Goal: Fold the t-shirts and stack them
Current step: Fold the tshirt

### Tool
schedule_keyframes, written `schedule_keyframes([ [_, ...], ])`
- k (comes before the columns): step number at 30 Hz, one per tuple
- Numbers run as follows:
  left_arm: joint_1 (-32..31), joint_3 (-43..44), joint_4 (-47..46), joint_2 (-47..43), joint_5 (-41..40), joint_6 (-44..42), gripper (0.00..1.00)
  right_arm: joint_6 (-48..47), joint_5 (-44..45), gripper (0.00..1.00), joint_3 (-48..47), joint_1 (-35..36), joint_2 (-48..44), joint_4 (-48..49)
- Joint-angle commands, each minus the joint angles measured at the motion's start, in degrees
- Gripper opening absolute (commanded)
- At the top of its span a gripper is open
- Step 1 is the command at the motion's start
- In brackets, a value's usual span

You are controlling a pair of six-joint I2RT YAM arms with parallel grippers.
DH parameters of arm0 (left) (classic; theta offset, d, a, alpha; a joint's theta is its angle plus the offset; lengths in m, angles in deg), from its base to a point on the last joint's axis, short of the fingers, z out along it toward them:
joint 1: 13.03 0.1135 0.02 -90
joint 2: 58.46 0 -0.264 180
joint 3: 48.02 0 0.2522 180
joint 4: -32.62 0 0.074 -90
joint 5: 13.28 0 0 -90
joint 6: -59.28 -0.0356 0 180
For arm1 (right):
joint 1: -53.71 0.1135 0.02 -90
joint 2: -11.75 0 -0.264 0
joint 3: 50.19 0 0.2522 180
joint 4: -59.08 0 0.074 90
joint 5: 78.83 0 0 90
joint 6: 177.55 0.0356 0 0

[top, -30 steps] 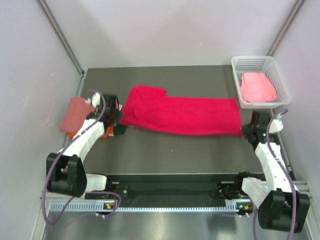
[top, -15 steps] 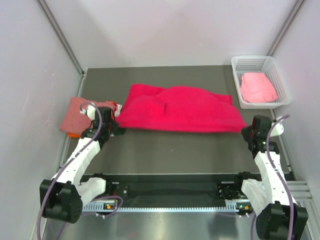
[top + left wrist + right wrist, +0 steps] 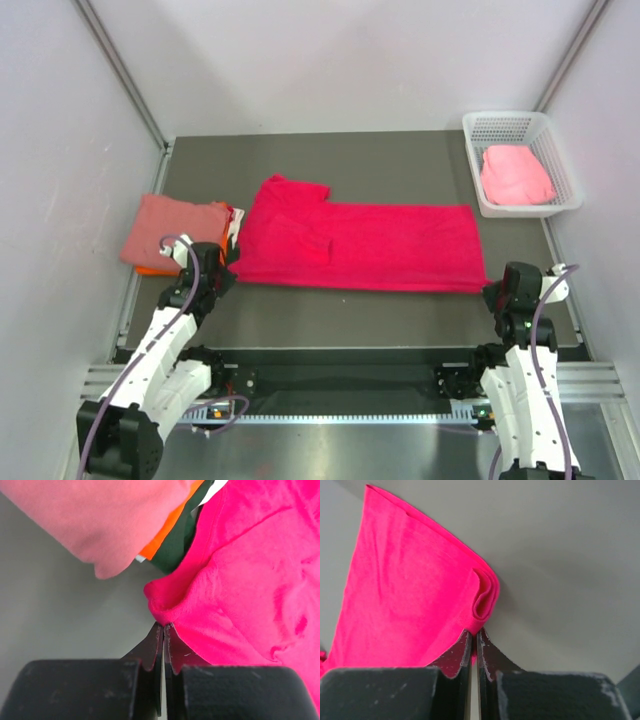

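Observation:
The crimson-pink t-shirt [image 3: 370, 240] lies flat as a long band across the middle of the table. My left gripper [image 3: 226, 268] is shut on its near left corner, which shows pinched in the left wrist view [image 3: 164, 611]. My right gripper [image 3: 489, 288] is shut on its near right corner, a bunched fold in the right wrist view [image 3: 482, 605]. The folded salmon t-shirt [image 3: 170, 228] lies on the orange t-shirt [image 3: 150, 270] at the left. The light pink t-shirt [image 3: 515, 175] sits crumpled in the basket.
The white mesh basket [image 3: 505, 120] stands at the back right corner. The salmon and orange stack [image 3: 115, 525] lies close to the crimson shirt's left edge, with a dark green and white patch [image 3: 175, 550] under it. Grey walls stand on both sides.
Both grippers have drawn back toward the near edge with the crimson shirt's corners. The shirt billowed up half a second ago and now lies flat, its near edge pulled closer to me.

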Motion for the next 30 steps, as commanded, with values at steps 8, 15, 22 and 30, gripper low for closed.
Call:
schedule_keyframes([
  [8, 0.3, -1.0, 3.8, -2.5, -0.7, -0.4, 0.00, -0.8, 5.6, 0.03, -1.9, -0.7, -4.6, -9.2],
  [15, 0.3, -2.2, 3.1, -6.0, 1.3, 0.3, 0.00, 0.5, 5.1, 0.00, -0.7, -0.7, -9.3, -9.4],
  [22, 0.3, 0.9, -1.7, 2.4, 2.7, 0.5, 0.00, 2.4, 4.7, 0.00, -2.5, -0.7, -2.7, -4.7],
  [30, 0.3, 7.7, -4.6, 8.7, 2.3, -0.2, 0.00, 2.1, 5.5, 0.00, -5.7, -0.7, 3.5, -1.3],
])
